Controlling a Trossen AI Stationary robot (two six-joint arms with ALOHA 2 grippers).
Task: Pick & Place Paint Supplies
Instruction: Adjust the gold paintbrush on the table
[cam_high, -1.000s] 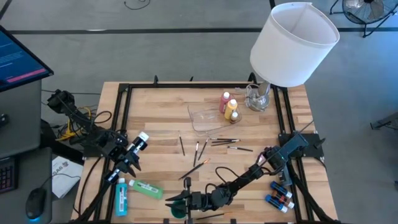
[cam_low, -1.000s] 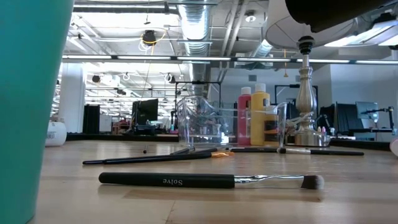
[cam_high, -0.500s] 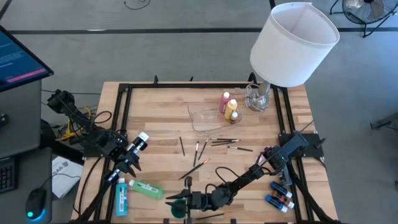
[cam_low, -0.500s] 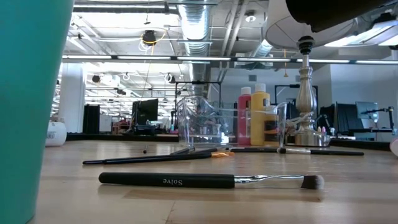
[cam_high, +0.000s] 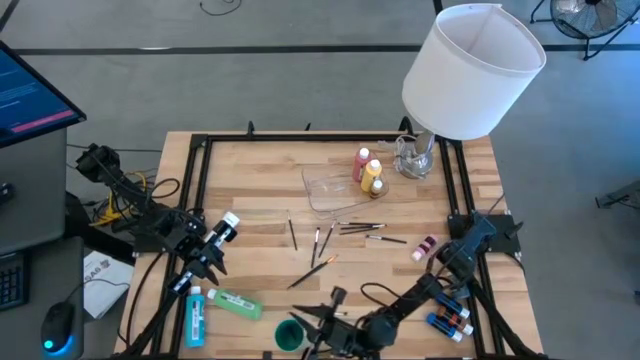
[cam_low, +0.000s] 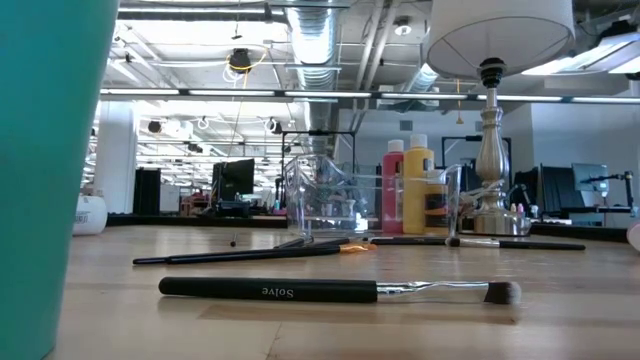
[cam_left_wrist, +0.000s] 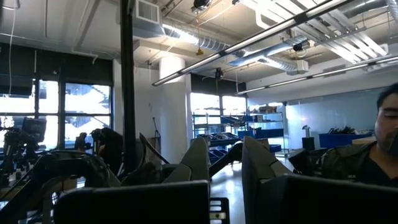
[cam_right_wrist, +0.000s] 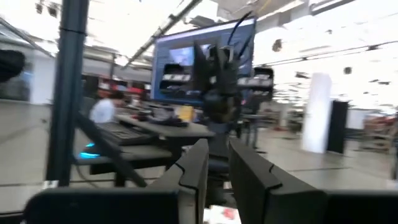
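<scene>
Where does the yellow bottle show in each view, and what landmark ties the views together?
High view: yellow bottle at the tray's far right corner, left of the lamp base.
Low view: yellow bottle right of centre, left of the lamp base.
Left wrist view: not in it.
Right wrist view: not in it.
Shared landmark: the lamp base.

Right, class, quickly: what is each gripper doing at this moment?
Left gripper: closed, holding nothing.
Right gripper: jaws near together; whether it holds anything cannot be told.
</scene>
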